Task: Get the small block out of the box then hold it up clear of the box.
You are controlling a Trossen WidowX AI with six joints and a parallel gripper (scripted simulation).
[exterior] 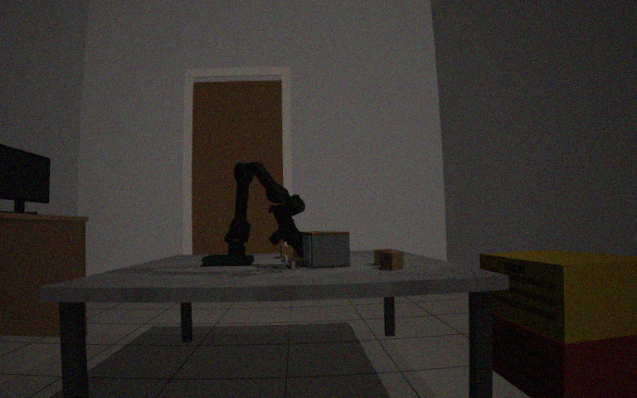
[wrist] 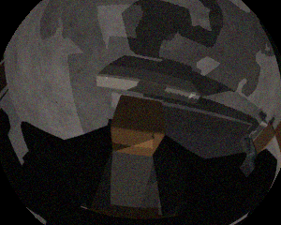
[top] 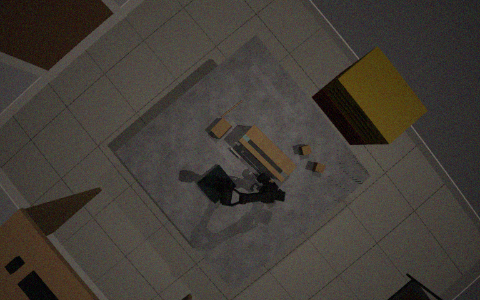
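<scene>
Black parallel-jaw gripper point(wrist: 137, 169) of mine is clamped on the small tan wooden block point(wrist: 136, 134), low by the near end of the tan-topped grey box point(exterior: 327, 249) (dim light).

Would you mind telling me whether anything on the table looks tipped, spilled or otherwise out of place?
Nothing stands out. The box sits flat and upright on the table, three loose blocks lie apart from it, and the gripper, low beside the box's end, is shut on a small brown block.
</scene>
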